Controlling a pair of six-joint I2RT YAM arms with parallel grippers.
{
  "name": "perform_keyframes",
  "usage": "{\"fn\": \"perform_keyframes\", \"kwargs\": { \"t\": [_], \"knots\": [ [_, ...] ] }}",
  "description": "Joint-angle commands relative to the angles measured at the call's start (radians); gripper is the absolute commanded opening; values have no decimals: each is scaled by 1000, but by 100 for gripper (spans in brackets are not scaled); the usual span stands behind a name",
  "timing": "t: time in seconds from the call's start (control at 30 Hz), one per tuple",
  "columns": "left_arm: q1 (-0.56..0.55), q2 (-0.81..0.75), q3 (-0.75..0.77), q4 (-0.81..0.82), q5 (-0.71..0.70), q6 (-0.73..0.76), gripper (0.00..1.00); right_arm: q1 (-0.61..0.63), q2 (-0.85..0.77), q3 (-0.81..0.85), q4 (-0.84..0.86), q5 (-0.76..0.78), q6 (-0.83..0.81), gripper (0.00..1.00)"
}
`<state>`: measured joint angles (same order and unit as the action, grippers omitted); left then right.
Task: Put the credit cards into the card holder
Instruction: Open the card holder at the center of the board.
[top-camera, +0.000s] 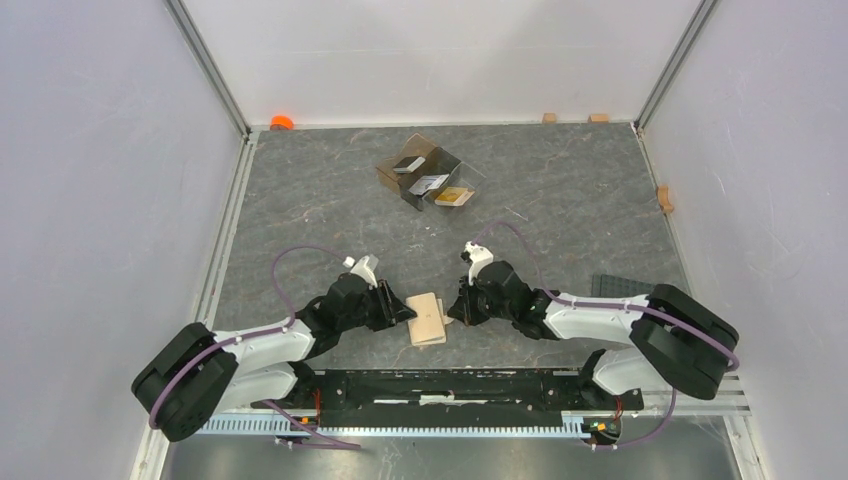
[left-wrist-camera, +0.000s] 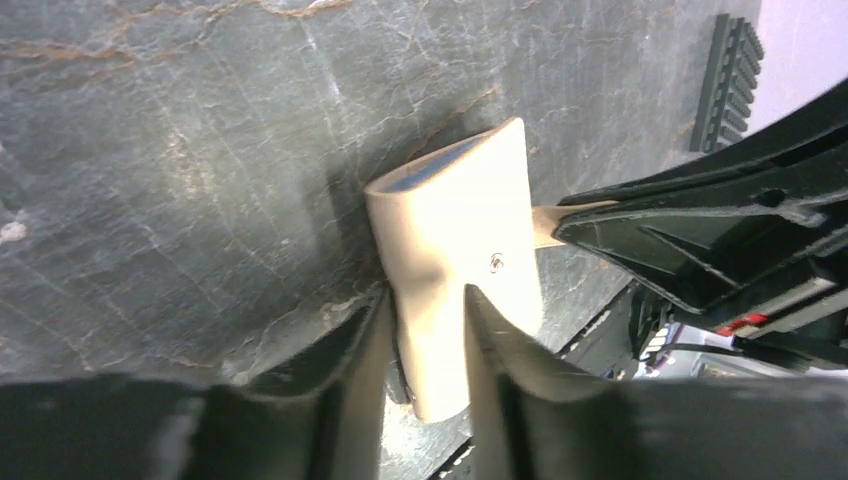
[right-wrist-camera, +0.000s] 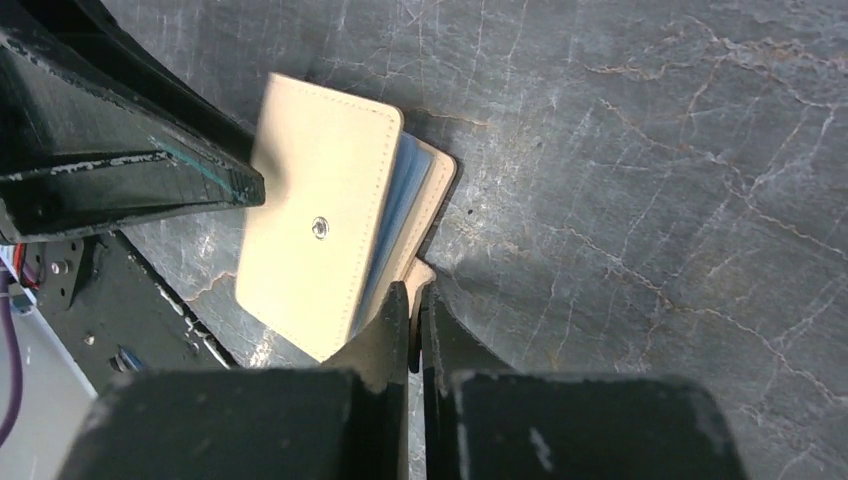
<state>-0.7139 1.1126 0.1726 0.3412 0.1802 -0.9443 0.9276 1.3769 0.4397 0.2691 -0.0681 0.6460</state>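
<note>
The tan card holder (top-camera: 428, 318) lies near the front edge of the table between my two grippers, slightly ajar. My left gripper (top-camera: 405, 310) is partly open around its folded end (left-wrist-camera: 455, 240), one finger on each side (left-wrist-camera: 365, 340). My right gripper (top-camera: 455, 308) is shut on the snap tab (right-wrist-camera: 420, 272) at the holder's open side, where the light blue pockets (right-wrist-camera: 398, 215) show. The credit cards sit in the clear brown box (top-camera: 395, 180) at the back: a dark one (top-camera: 408, 163), a silver one (top-camera: 430, 183) and an orange-gold one (top-camera: 452, 196).
A black rail (top-camera: 450, 385) runs along the front edge, just below the holder. A dark ridged mat (top-camera: 622, 285) lies at the right. Small wooden blocks (top-camera: 549, 117) and an orange object (top-camera: 282, 122) sit by the back wall, and another block (top-camera: 665, 197) by the right wall.
</note>
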Motion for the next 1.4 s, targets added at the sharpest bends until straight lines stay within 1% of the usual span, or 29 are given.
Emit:
{"fn": "perform_keyframes", "kwargs": {
  "t": [0.0, 0.03, 0.1, 0.2, 0.33, 0.47, 0.63, 0.83, 0.97, 1.13, 1.37],
  "knots": [
    [-2, -32, 40, -94, -58, 29, 53, 7, -70, 63, -60, 42, -27, 0],
    [-2, -46, 57, -138, -71, 47, 65, 7, -90, 72, -82, 42, -34, 0],
    [-2, -72, 92, -210, -85, 77, 78, 7, -134, 78, -115, 42, -43, 0],
    [-2, -108, 138, -269, -59, 99, 88, 8, -194, 89, -165, 46, -56, 0],
    [-5, -136, 186, -276, -1, 102, 95, 14, -250, 100, -215, 54, -66, 0],
    [-26, -101, 222, -273, 17, 114, 97, 19, -279, 101, -226, 58, -66, 0],
    [-71, -10, 243, -218, 42, 104, 98, 32, -288, 109, -226, 56, -66, 0],
    [-120, 53, 294, -285, -9, 134, 99, 53, -299, 122, -238, 62, -70, 0],
    [-133, 60, 312, -308, -24, 143, 100, 67, -308, 134, -253, 95, -79, 0],
    [-139, 65, 338, -396, -78, 172, 96, 76, -319, 142, -265, 114, -83, 0],
    [-144, 96, 335, -419, -99, 171, 89, 83, -327, 145, -267, 124, -86, 0]
  ]
}}
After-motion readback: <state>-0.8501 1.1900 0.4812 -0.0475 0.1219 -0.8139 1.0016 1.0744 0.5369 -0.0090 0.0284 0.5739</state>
